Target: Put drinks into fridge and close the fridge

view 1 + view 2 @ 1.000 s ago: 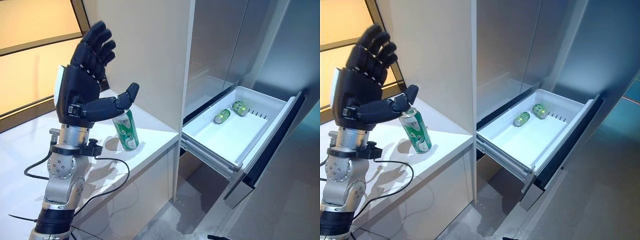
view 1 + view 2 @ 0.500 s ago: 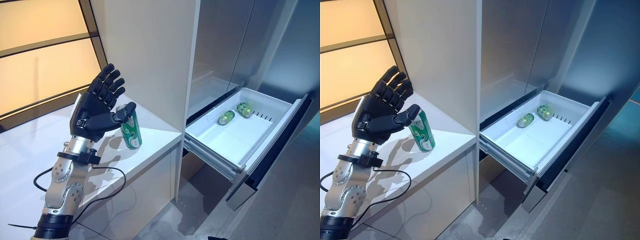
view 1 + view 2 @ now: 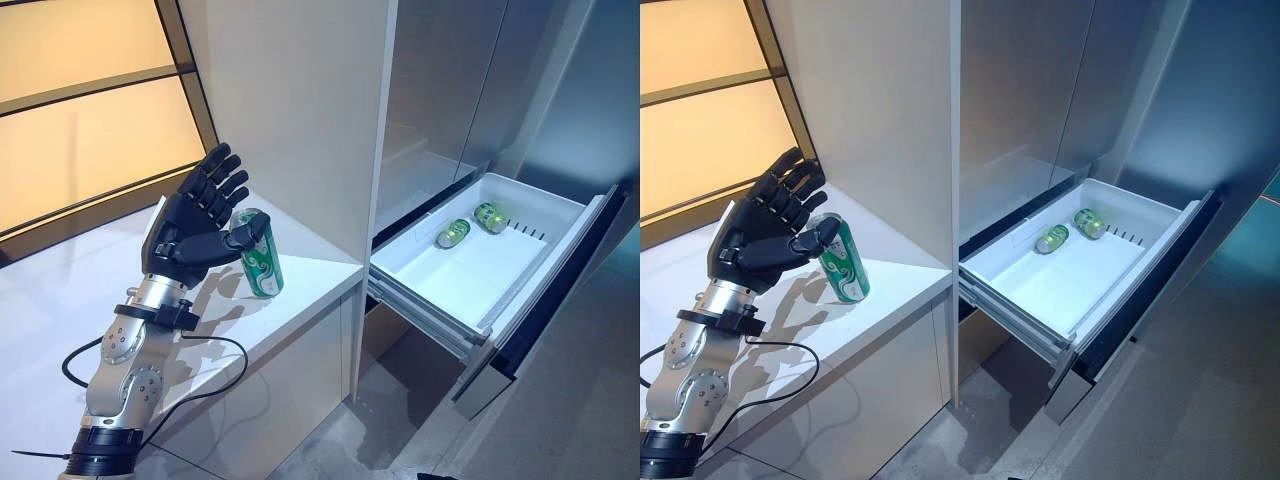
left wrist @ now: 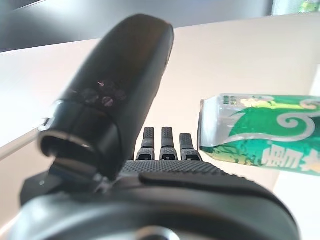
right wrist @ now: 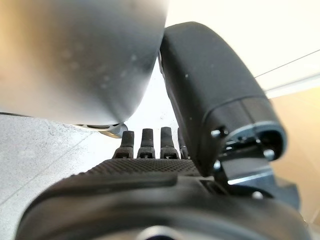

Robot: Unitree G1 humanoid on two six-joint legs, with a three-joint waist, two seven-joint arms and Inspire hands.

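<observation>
A green can [image 3: 258, 255] stands upright on the white counter [image 3: 310, 280] beside the fridge. My left hand [image 3: 190, 235] is open right next to it, with straight fingers pointing up beside the can and the thumb at its upper rim. In the left wrist view the can [image 4: 260, 132] lies just past the thumb [image 4: 115, 95], not enclosed. The fridge drawer [image 3: 455, 280] is pulled out and holds green cans [image 3: 452, 233] lying at its back. My right hand [image 5: 150, 175] is open with straight fingers in the right wrist view.
The tall white fridge side panel [image 3: 300, 110] rises directly behind the can. The open drawer's dark front [image 3: 545, 300] juts out over the grey floor [image 3: 580, 400]. A wide lit window [image 3: 80, 120] runs behind the counter.
My left hand has come down and closer to the can, and its thumb now sits at the can's top. The can and drawer have not moved.
</observation>
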